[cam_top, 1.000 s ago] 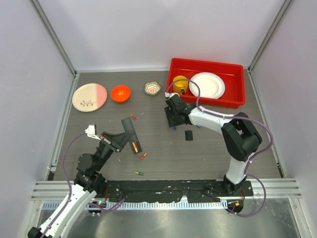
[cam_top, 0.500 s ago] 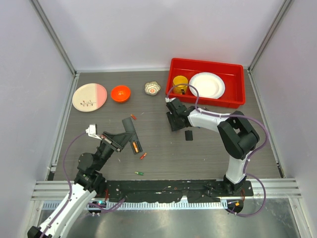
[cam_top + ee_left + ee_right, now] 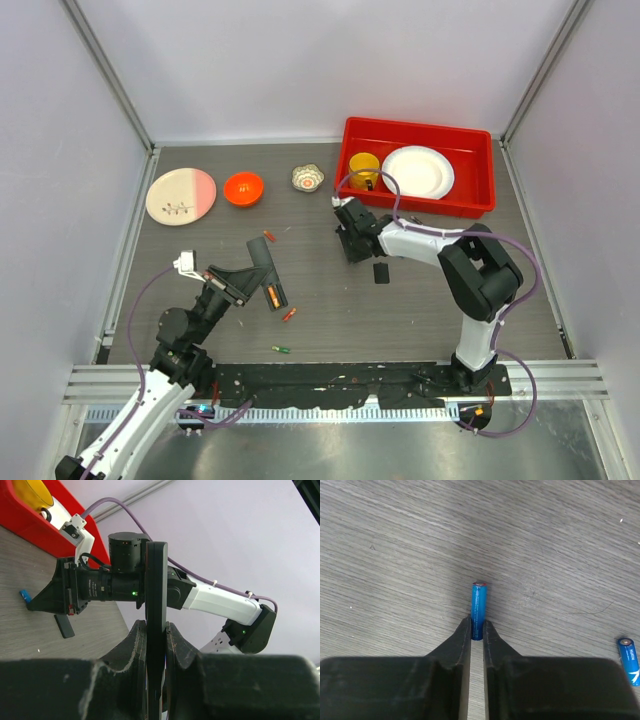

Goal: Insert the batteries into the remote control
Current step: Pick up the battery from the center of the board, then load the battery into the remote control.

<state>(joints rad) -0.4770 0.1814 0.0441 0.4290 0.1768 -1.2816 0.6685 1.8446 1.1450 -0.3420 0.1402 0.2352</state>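
Note:
My left gripper (image 3: 243, 281) is shut on the remote control (image 3: 264, 268), a long black bar held tilted above the table with an orange battery (image 3: 271, 296) in its open bay. In the left wrist view the remote control (image 3: 156, 590) stands edge-on between the jaws of the left gripper (image 3: 156, 637). My right gripper (image 3: 477, 626) is down at the table with its tips pinching the near end of a blue battery (image 3: 479, 602). A second blue battery (image 3: 629, 653) lies to the right. Loose red batteries (image 3: 289, 314) and a green one (image 3: 282, 349) lie on the table.
A small squarish black piece (image 3: 381, 272) lies beside the right gripper. At the back right stands a red tray (image 3: 480, 200) with a white plate (image 3: 418, 172) and a yellow cup (image 3: 364, 168). An orange bowl (image 3: 243, 188), a pink-and-white plate (image 3: 181, 195) and a foil cup (image 3: 308, 178) sit at the back left.
The right gripper's jaws have closed in on the blue battery and its wrist has shifted slightly. The left arm and the remote control have stayed still.

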